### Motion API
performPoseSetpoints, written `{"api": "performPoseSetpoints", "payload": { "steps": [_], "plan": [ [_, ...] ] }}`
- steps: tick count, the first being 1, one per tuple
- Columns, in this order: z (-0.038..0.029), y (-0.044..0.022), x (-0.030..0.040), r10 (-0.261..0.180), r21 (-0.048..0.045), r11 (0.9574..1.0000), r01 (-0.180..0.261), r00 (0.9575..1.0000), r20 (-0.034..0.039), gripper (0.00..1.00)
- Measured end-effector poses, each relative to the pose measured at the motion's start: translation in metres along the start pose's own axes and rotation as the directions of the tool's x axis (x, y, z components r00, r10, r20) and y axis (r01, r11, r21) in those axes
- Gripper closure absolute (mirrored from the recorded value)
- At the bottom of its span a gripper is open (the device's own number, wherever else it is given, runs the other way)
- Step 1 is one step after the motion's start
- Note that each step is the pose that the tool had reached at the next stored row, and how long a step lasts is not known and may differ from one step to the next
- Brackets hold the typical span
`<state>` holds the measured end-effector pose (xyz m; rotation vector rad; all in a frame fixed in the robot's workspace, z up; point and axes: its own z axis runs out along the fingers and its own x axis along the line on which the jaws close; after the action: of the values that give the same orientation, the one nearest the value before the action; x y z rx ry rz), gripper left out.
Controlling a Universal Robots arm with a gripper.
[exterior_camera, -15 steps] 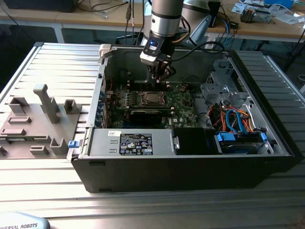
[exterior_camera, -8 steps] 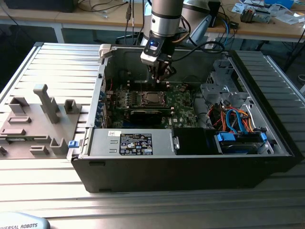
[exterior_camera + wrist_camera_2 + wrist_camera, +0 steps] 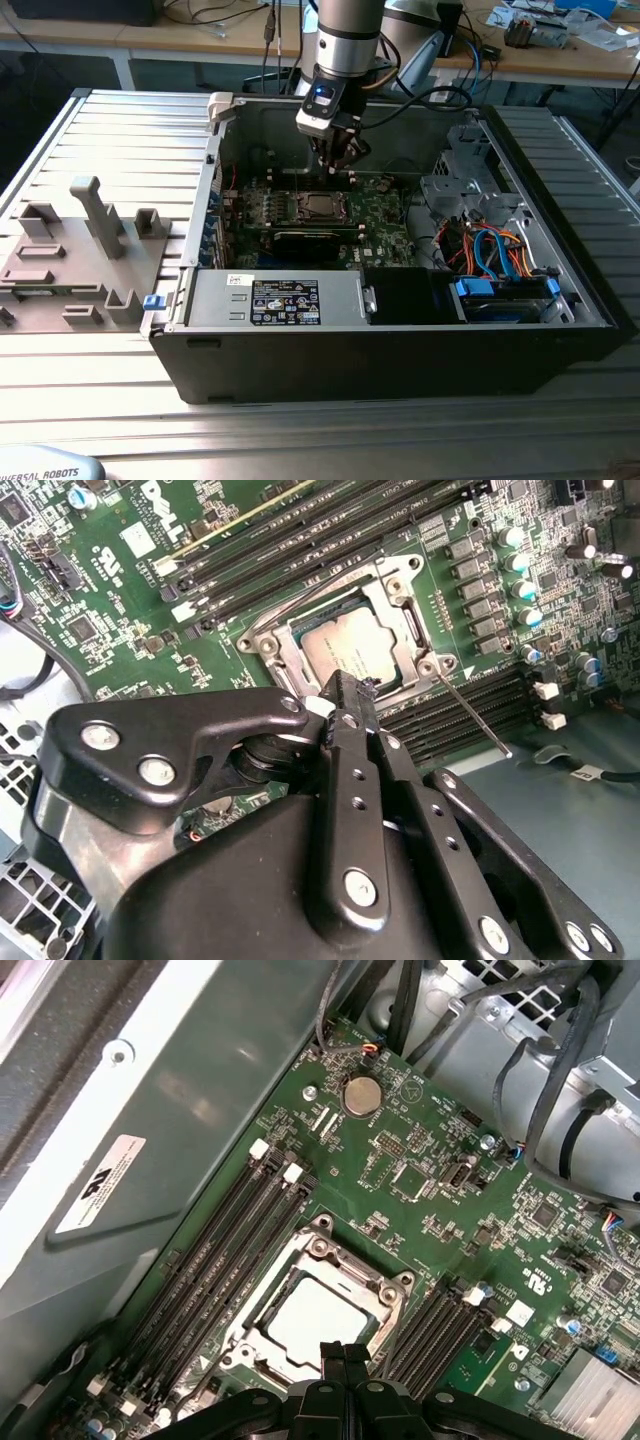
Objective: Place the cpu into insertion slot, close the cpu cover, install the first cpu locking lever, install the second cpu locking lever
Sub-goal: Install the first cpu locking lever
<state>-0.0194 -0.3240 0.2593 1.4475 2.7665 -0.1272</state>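
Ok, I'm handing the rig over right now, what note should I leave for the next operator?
Gripper: fingers shut, nothing between them, tips at the edge of the cover.
Chip sits in the socket, with the cover down over it.
One lever sticks out free across the memory slots, unlatched. The other lever runs along the socket; I cannot tell if it is latched.
Done: chip in, cover down. Left: the levers.

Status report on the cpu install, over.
Gripper shut, nothing held, tips over the cpu cover edge. Cpu seated, cover down. One locking lever sticking out, unlatched. No obstruction seen.
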Motion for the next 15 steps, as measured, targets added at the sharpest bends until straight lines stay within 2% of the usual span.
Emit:
{"api": "performPoseSetpoints", "payload": {
  "steps": [15],
  "plan": [
    [0.0, 0.0, 0.0, -0.028, -0.0014, 0.9996, 0.028, 0.9996, 0.0018, 0.89]
  ]
}}
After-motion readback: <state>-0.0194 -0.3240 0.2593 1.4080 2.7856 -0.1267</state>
